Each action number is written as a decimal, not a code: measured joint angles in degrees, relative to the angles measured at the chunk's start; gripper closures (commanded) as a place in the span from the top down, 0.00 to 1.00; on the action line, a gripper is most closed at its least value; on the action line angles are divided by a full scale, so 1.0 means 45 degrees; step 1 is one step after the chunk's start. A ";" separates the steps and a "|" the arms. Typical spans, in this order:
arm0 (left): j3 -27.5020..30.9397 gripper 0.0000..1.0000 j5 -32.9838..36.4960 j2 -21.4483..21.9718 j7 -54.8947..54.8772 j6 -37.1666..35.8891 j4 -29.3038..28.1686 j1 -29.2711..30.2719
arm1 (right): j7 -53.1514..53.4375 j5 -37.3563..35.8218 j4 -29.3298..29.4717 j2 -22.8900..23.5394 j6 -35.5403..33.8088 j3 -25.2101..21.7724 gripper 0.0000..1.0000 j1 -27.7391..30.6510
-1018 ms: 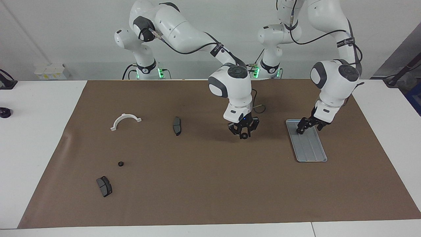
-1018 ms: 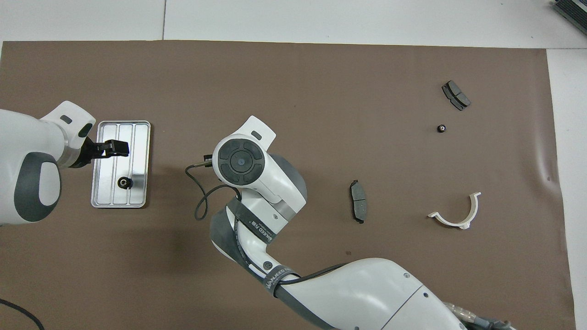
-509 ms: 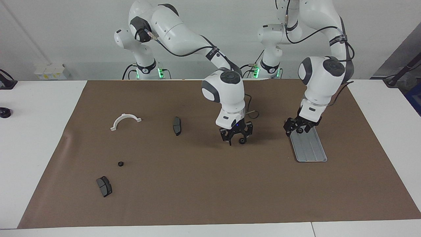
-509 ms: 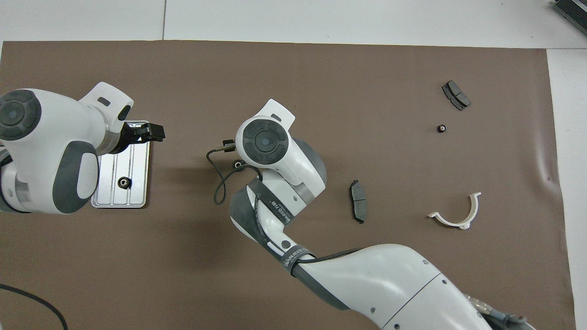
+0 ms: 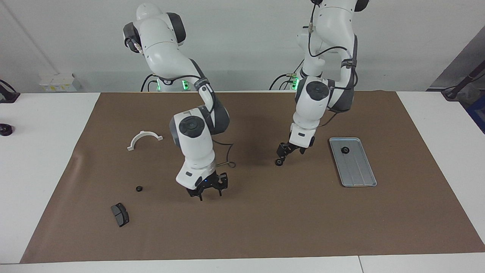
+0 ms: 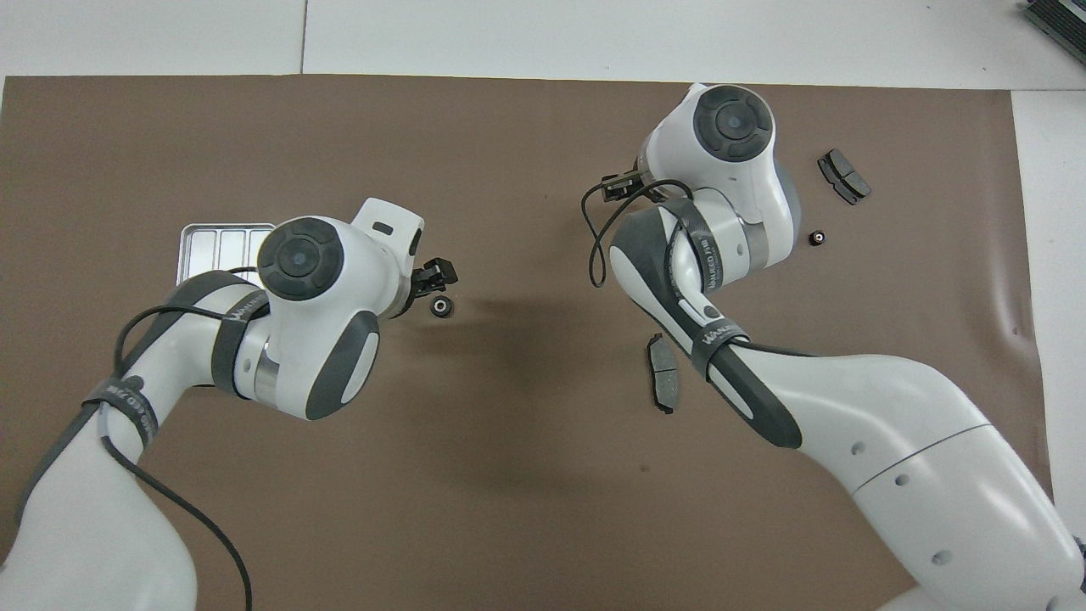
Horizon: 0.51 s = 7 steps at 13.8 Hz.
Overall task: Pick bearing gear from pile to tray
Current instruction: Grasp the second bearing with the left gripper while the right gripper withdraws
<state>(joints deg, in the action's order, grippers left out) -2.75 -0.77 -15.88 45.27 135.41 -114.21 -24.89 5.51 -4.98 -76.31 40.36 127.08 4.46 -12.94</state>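
Brown paper mat (image 5: 265,227), ridged metal tray (image 5: 358,172) – left claw (image 5: 284,155) open beside round gear (image 5: 279,162), right claw (image 5: 206,189) spread.

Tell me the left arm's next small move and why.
Probably lower the left gripper onto the small black round gear on the brown mat: its jaws hang open just above that gear, which belongs in the ridged silver-grey metal tray.

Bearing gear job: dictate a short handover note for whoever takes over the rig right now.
Left gripper: open, empty, just over a bearing gear lying on the mat mid-table.
Right gripper: open, empty, over bare mat; a second gear lies toward the right arm's end.
Done: third gear sits in the tray.
Left: both mat gears into the tray.
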 measured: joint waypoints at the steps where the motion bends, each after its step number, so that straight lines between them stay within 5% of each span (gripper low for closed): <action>1: 0.0003 1.00 0.0001 -0.0277 0.0271 0.0195 0.0005 -0.0284 | -0.0643 0.0000 -0.0067 -0.0001 -0.0057 -0.0001 0.73 0.0446; 3: 0.0016 1.00 0.0038 -0.0585 0.0347 0.0421 0.0008 -0.0423 | -0.1819 0.0000 -0.0306 -0.0017 -0.0130 0.0000 0.73 0.1254; 5: 0.0024 0.74 0.0068 -0.0751 0.0347 0.0508 0.0009 -0.0423 | -0.2730 0.0000 -0.0617 -0.0035 -0.0130 0.0001 0.73 0.2015; 7: 0.0033 0.68 0.0076 -0.0808 0.0347 0.0543 0.0009 -0.0423 | -0.3332 0.0000 -0.0882 -0.0100 -0.0133 0.0006 0.73 0.2706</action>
<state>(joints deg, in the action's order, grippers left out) -2.60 -0.43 -19.51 46.83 137.86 -114.17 -26.80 -9.48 -4.98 -80.28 39.91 126.48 4.49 -0.76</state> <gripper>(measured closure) 0.229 0.264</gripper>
